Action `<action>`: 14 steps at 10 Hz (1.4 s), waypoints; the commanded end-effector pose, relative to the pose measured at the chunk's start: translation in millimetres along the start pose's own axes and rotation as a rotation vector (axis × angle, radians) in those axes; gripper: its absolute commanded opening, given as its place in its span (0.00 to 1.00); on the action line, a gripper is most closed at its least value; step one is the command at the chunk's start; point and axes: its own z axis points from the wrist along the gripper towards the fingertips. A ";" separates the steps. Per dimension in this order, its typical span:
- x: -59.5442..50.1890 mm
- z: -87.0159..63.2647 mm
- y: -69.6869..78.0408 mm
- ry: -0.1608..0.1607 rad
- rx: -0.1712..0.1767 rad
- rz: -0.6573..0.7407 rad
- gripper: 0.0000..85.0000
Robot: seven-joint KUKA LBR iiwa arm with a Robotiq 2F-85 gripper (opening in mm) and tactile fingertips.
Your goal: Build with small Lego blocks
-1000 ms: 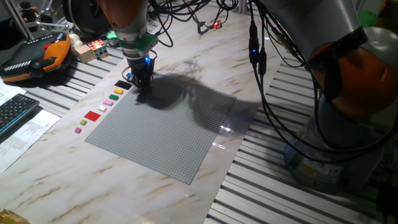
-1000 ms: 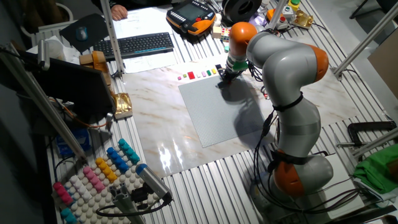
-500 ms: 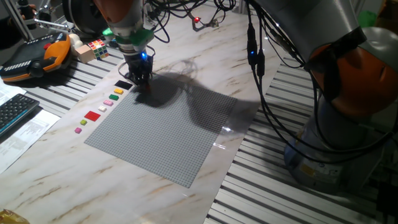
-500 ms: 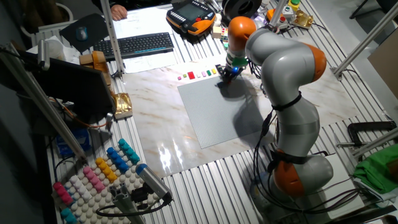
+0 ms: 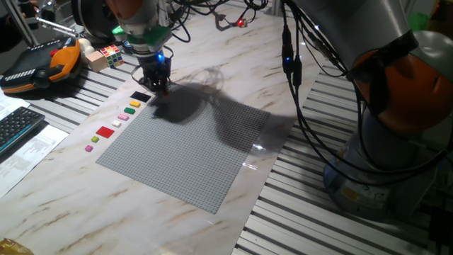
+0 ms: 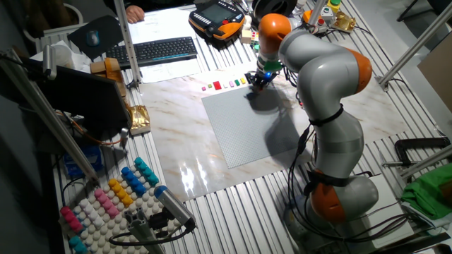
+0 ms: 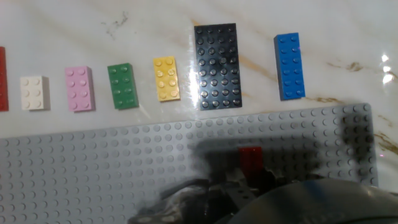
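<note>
- Lego blocks, flat studded plastic, lie in a row on the marble table point(image 5: 212, 64) beside the grey baseplate point(image 7: 124, 155): red, white point(image 7: 33, 93), pink point(image 7: 79, 89), green point(image 7: 122, 86), yellow point(image 7: 166, 79), black point(image 7: 216, 66) and blue point(image 7: 290, 66) among them.
- One small red block point(image 7: 251, 157) is held above the baseplate.
- Gripper point(image 5: 157, 85): fingers closed on the small red block; it has moved off the baseplate corner towards the row.

The lower end of the small red brick point(image 7: 251, 158) held above the grey baseplate point(image 7: 93, 168) is hidden by the blurred gripper point(image 7: 249, 193), whose jaws are closed on the brick.
</note>
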 end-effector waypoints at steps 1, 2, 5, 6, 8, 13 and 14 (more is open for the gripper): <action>-0.1 0.1 0.5 0.017 -0.012 -0.010 0.01; -0.1 0.1 0.5 0.035 -0.007 -0.033 0.01; -0.1 0.1 0.5 0.031 0.011 -0.057 0.01; -0.1 0.1 0.5 0.037 0.012 -0.045 0.01; 2.6 18.6 31.1 0.042 0.000 -0.022 0.01; 9.3 31.6 46.3 0.036 -0.014 -0.007 0.01; 9.4 31.5 47.0 0.037 -0.009 -0.003 0.01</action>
